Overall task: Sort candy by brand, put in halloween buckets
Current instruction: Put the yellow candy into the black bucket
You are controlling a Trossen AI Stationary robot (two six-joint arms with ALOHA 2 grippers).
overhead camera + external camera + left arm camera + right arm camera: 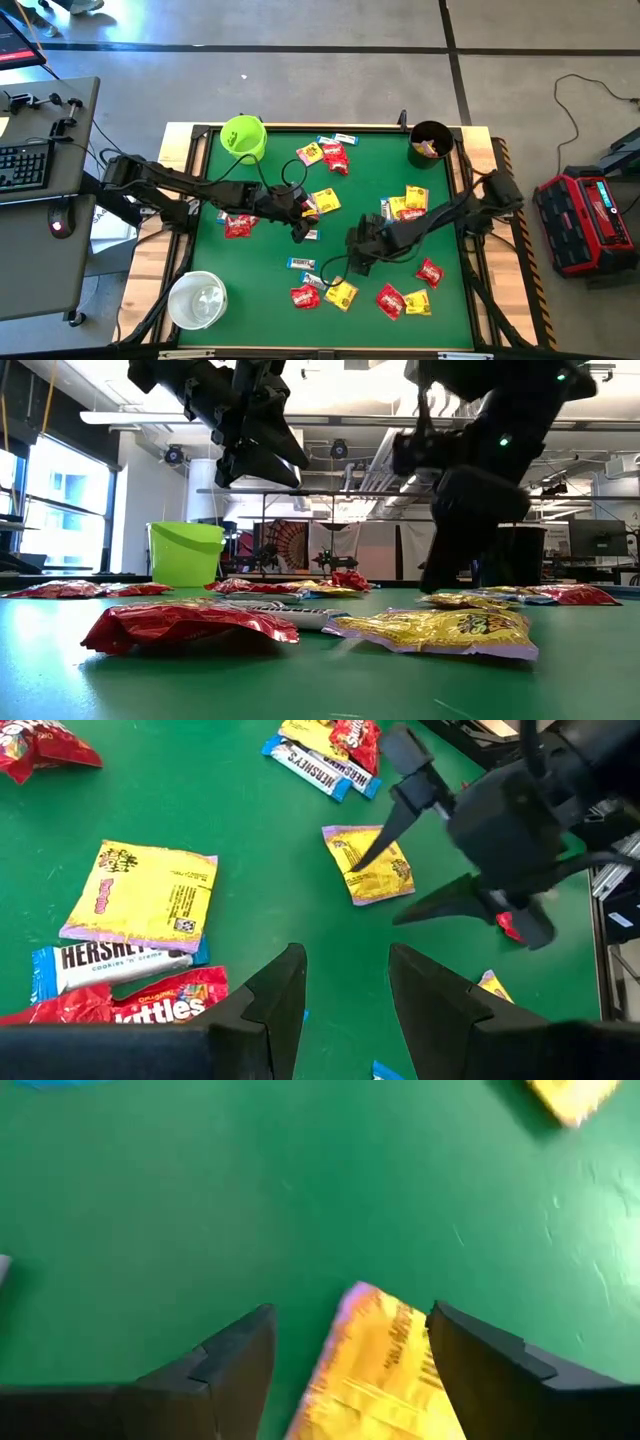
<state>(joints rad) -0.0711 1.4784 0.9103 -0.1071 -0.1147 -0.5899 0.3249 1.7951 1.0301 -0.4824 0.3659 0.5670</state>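
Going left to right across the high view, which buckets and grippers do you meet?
White bucket → lime green bucket → left gripper → right gripper → black bucket.

Three buckets (243, 135) (430, 140) (196, 299) stand at the table's (260, 270) far-left, far-right and near-left corners. Candy (325, 155) lies scattered between them, thickest toward the middle.
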